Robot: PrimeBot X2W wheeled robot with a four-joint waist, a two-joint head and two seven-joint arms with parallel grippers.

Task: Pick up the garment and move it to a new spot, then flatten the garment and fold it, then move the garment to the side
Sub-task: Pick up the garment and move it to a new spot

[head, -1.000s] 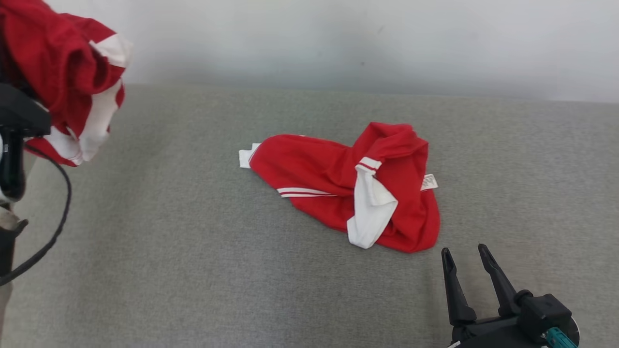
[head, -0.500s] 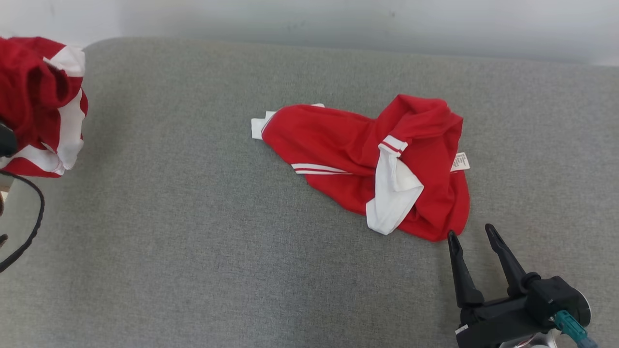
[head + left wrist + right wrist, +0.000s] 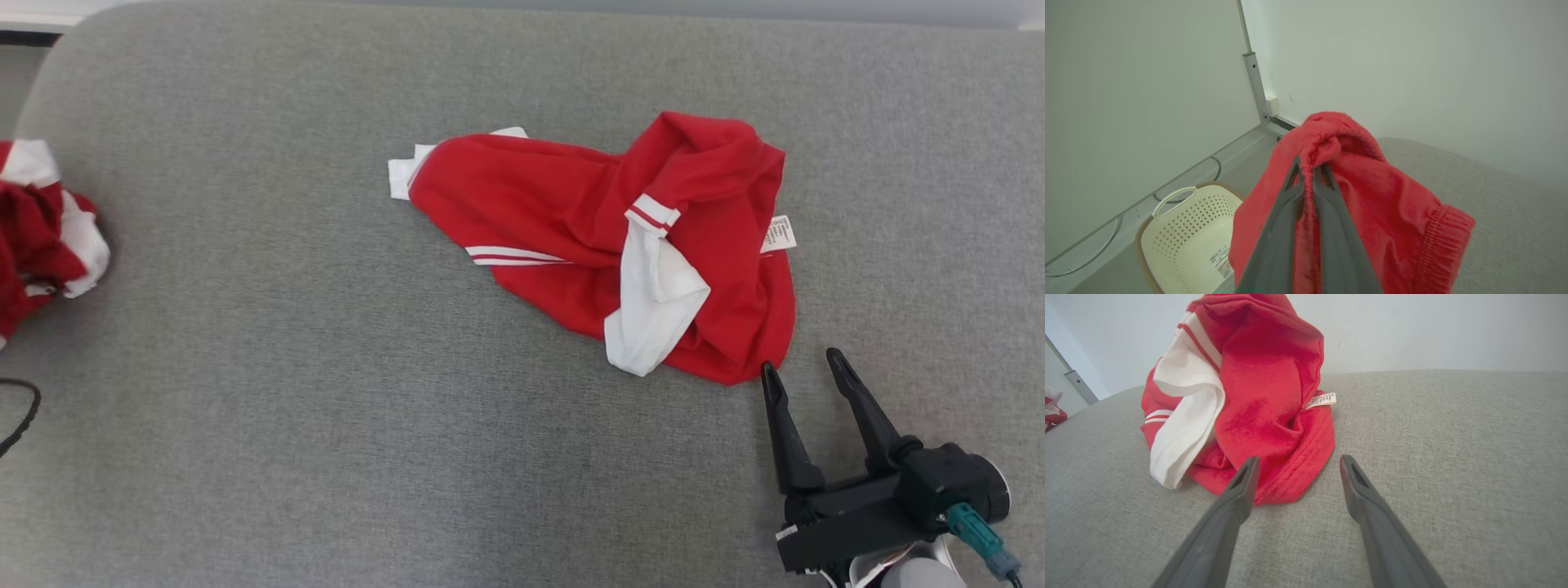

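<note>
Fabric surface (image 3: 326, 425) under garment (image 3: 555, 204), pale wall (image 3: 1147, 81)

Held garment (image 3: 33, 237) cut off at nine o'clock, head view; basket (image 3: 1184, 228) half hidden behind it at seven, left wrist view; label (image 3: 778, 234) print too small to read

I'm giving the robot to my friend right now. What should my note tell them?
Left gripper: jaws shut on a red-and-white garment, lifted at the left end of the grey cushion.
Right gripper: jaws open, empty, tips just short of a second red-and-white garment lying crumpled mid-cushion.
Done: one garment picked up.
Left: set it down in a new spot, flatten it, fold it, move it aside.
</note>
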